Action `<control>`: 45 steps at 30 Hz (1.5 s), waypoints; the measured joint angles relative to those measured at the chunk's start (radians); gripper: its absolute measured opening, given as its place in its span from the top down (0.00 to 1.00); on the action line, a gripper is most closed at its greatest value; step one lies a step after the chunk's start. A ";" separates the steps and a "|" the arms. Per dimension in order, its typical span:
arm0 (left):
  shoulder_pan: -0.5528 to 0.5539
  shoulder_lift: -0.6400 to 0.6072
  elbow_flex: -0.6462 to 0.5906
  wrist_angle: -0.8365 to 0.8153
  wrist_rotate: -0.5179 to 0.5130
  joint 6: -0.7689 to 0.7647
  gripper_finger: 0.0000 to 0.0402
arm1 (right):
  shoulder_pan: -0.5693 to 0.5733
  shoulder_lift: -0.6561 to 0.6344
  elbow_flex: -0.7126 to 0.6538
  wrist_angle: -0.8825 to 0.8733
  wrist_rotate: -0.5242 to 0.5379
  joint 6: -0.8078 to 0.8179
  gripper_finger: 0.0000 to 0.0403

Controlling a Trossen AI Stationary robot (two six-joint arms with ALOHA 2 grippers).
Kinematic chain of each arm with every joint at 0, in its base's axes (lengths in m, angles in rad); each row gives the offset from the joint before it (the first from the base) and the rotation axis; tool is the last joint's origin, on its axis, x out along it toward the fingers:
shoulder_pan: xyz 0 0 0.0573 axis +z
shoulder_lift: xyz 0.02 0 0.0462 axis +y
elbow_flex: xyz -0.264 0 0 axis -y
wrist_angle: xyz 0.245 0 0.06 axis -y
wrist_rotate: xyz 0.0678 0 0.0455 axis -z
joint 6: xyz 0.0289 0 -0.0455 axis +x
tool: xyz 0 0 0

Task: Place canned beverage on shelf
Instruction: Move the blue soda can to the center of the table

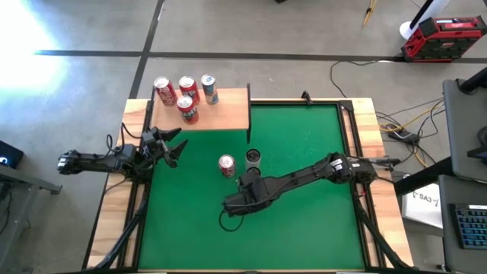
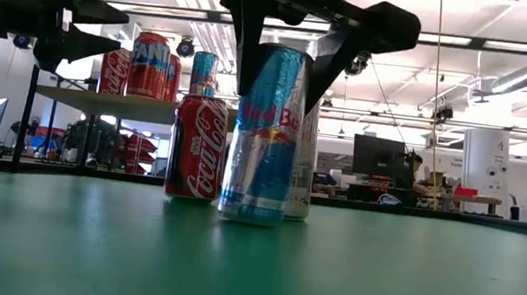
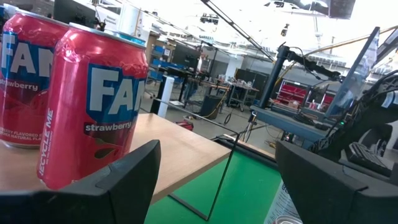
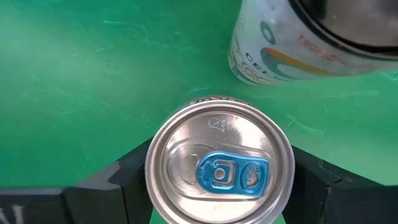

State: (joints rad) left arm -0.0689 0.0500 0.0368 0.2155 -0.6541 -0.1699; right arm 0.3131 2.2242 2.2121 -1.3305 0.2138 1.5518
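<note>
The light-wood shelf (image 1: 221,114) stands at the table's far left and carries several cans (image 1: 188,109). Two red Fanta cans (image 3: 93,106) fill the left part of the left wrist view. My left gripper (image 1: 172,146) is open and empty just in front of the shelf. My right gripper (image 1: 251,181) points down over a blue and silver Red Bull can (image 2: 265,133), which stands on the green mat (image 1: 304,221) at mid table. A Coca-Cola can (image 1: 227,165) and a white can (image 1: 253,157) stand just beyond it. My right gripper comes from above, pointing down, with one finger (image 2: 245,55) on each side of the Red Bull can's upper wall (image 2: 262,77), just below its rim (image 4: 217,115). The can stands upright with its base on the mat.
The Coca-Cola can (image 2: 196,147) and the white can (image 4: 292,50) stand close beside the held can. The shelf's near right part (image 3: 180,149) is bare wood. The mat's near half is free. Cables and equipment lie beyond the table's right edge.
</note>
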 joint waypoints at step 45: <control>0.000 0.000 0.000 -0.001 0.000 0.000 0.25 | 0.003 0.022 0.032 0.035 0.004 -0.188 0.30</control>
State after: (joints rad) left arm -0.0692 0.0502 0.0368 0.2150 -0.6544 -0.1699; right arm 0.3157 2.2465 2.2438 -1.2957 0.2174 1.3640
